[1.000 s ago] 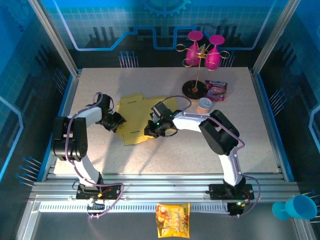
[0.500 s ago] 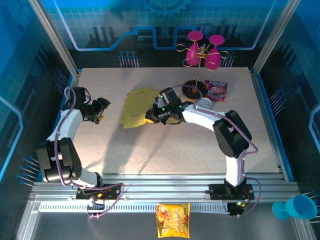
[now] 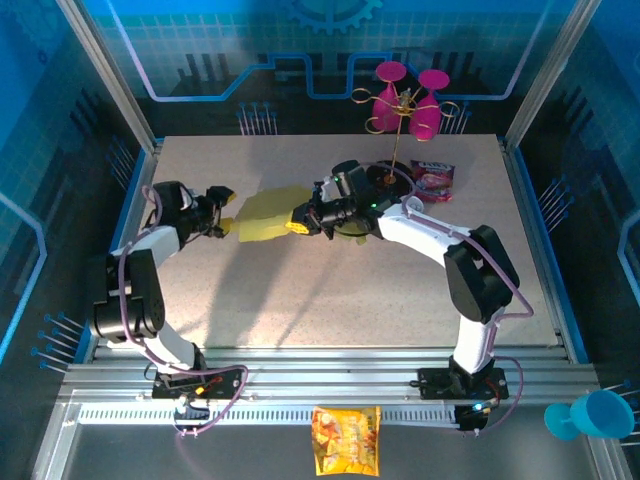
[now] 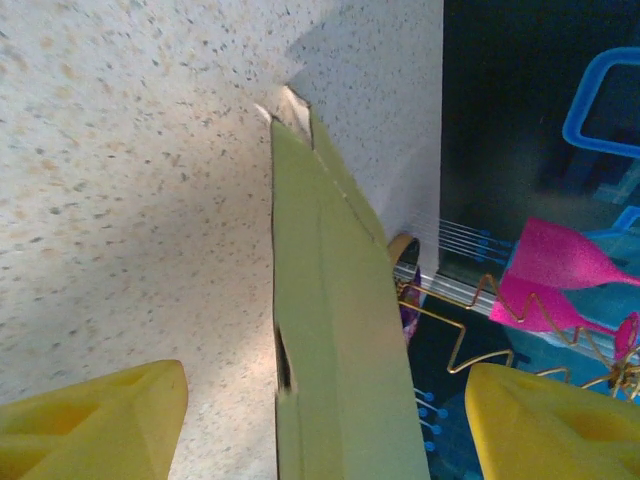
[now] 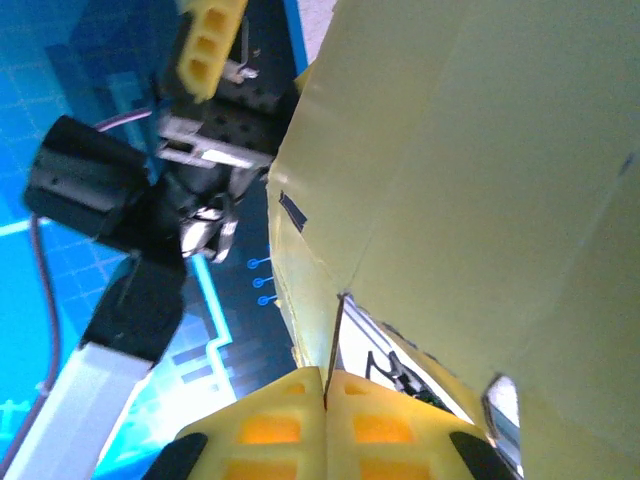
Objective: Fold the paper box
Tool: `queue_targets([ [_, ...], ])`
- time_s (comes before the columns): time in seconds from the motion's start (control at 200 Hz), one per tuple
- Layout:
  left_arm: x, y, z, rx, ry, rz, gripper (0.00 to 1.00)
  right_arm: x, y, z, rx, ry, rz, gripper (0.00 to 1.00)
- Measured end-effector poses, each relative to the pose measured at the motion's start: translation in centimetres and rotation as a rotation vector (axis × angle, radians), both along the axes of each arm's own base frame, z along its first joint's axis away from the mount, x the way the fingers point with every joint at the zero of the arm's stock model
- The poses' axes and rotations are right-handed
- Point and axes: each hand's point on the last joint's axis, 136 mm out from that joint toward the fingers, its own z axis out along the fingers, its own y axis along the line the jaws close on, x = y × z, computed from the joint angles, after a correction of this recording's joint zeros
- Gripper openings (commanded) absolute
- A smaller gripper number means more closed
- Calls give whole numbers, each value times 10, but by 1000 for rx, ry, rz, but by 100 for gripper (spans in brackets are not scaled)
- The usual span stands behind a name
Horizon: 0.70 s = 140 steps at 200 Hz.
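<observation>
Lifted since, the paper box [image 3: 265,210] hangs left of the glass stand [image 3: 400,100], pinched by the right gripper [image 3: 299,225]. The left gripper [image 3: 222,210], jaws spread, straddles its edge; closing askew could crease it.

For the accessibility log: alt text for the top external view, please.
The right gripper holds the yellow paper box above the table, while the open left gripper sits at its opposite edge. Pink glasses hang at the back.

right gripper [image 3: 298,224] has raised the paper box [image 3: 262,212] edge-on toward left gripper [image 3: 222,209].
</observation>
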Motion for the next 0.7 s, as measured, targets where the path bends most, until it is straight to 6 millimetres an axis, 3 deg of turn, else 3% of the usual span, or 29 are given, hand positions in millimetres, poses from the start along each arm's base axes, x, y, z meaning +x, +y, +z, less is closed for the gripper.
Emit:
queue_targets([
  [0.075,6,-3,-2,-34,-8,15,68,-2,-1,9,25,3,5,0],
  [0.135,10,-3,-4,-63,-14,37,59,-5,-1,13,40,9,9,0],
  [0.215,15,-3,-4,-95,-29,64,36,-8,-3,16,58,26,16,0],
  [0.305,22,-3,0,-138,-39,104,0,-10,-5,16,69,42,20,0],
  [0.43,26,-7,9,-171,-51,137,0,-9,-18,11,64,62,-1,4],
  [0.545,20,-7,24,-168,-38,193,0,-4,-32,10,68,75,-27,40],
  [0.61,12,-4,40,-149,-36,238,0,3,-41,14,71,61,-49,50],
  [0.7,-4,2,69,-100,-24,317,0,9,-54,23,62,12,-72,54],
])
